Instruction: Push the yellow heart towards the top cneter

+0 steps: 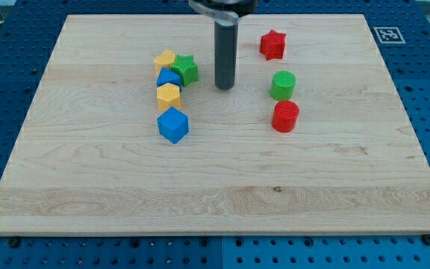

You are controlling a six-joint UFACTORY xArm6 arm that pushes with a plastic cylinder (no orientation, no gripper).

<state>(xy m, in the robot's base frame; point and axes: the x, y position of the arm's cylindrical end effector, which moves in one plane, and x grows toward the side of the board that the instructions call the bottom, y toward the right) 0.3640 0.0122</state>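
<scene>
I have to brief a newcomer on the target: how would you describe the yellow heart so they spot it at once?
On the wooden board, look at the cluster of five blocks left of my tip. The yellow heart is at the cluster's top left, touching the green star. The yellow hexagon sits lower, between two blue blocks.

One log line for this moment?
tip: right of green star | yellow heart: upper left cluster, untouched | contact: none
</scene>
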